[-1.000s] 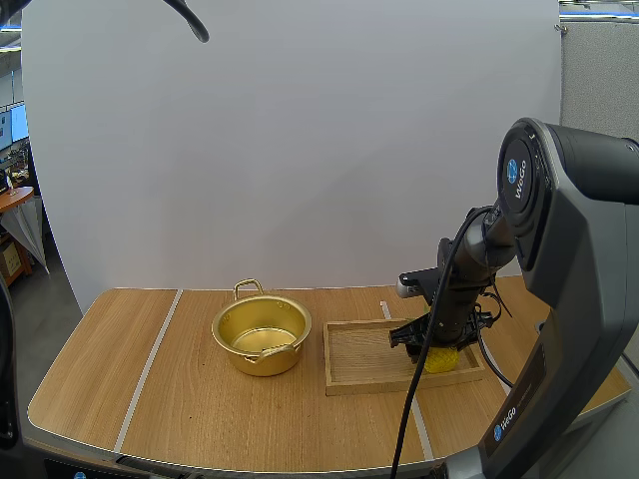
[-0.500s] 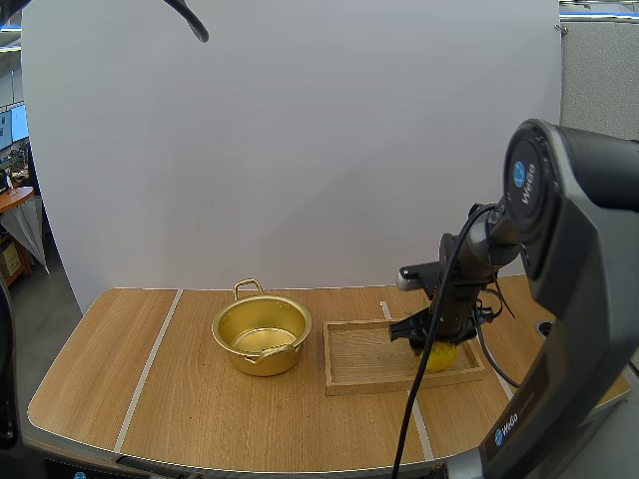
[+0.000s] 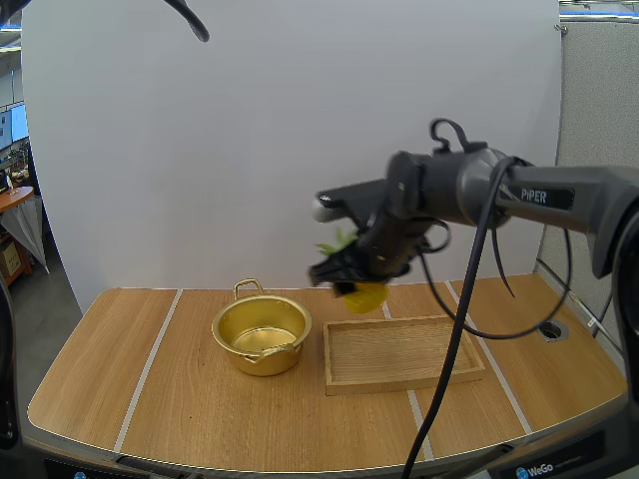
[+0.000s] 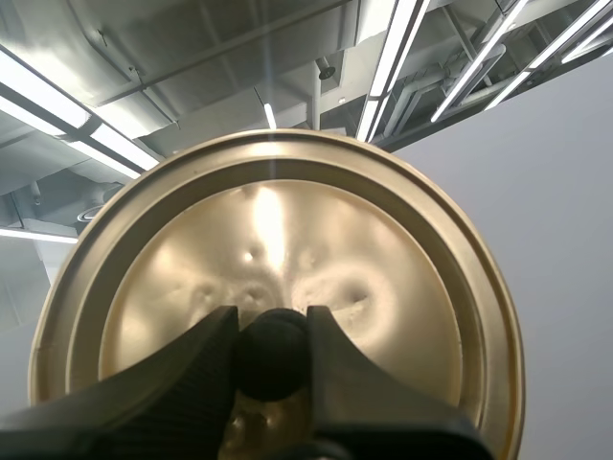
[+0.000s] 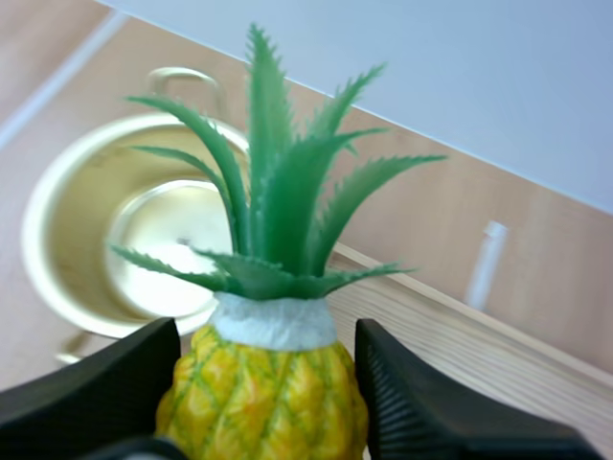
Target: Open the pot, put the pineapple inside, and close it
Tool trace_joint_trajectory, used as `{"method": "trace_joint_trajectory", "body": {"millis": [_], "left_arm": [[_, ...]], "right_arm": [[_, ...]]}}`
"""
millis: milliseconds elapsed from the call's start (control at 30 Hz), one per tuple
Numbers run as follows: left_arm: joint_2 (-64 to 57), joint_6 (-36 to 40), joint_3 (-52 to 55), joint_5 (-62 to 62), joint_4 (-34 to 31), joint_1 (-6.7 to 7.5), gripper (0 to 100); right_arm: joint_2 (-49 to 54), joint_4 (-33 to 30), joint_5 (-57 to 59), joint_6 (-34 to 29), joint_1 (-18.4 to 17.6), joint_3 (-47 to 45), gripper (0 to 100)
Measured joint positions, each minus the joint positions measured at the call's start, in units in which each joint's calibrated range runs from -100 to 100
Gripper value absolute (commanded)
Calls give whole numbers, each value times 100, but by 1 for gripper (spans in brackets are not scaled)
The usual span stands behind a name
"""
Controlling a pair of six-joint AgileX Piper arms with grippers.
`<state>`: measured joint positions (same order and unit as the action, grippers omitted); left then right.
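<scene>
The worktop [image 3: 200, 419] carries two things. The wooden tray [image 3: 399, 383] lies on its right part, with nothing in it. Just beside it, to the left, stands the golden pot [image 3: 262, 337], open and with nothing inside. Its lid [image 4: 287, 240] is up in the air, away from the pot. The left gripper [image 4: 272, 337] is closed on the lid's black knob [image 4: 272, 362], one finger on each side.

The pineapple [image 3: 365, 295] is also in the air, above the tray's far left corner, and touches neither the tray nor the pot. The right gripper [image 3: 357, 273] grips it. In the right wrist view the two fingers [image 5: 431, 412] press on the yellow body from both sides, and the green leaves point up, away from the fingers.

I judge that the opening is done and the step in hand is bringing the pineapple to the pot. The next move calls for carrying it to the left until it is over the pot's mouth, lowering it, and only then parting the fingers. The pot looks shallow against the leaves, so the lid may not sit flat.
</scene>
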<state>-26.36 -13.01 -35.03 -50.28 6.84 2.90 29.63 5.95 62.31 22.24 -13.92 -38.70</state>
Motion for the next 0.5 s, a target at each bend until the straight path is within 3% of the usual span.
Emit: {"method": "trace_joint_trajectory", "body": {"millis": [200,500], "left_arm": [[0,0,0,0,0,0,0],[0,0,0,0,0,0,0]], "right_arm": [[-120,96,-27,-87,-650,268,0],[-1324,96,-75,-126,-839,925,0]]}}
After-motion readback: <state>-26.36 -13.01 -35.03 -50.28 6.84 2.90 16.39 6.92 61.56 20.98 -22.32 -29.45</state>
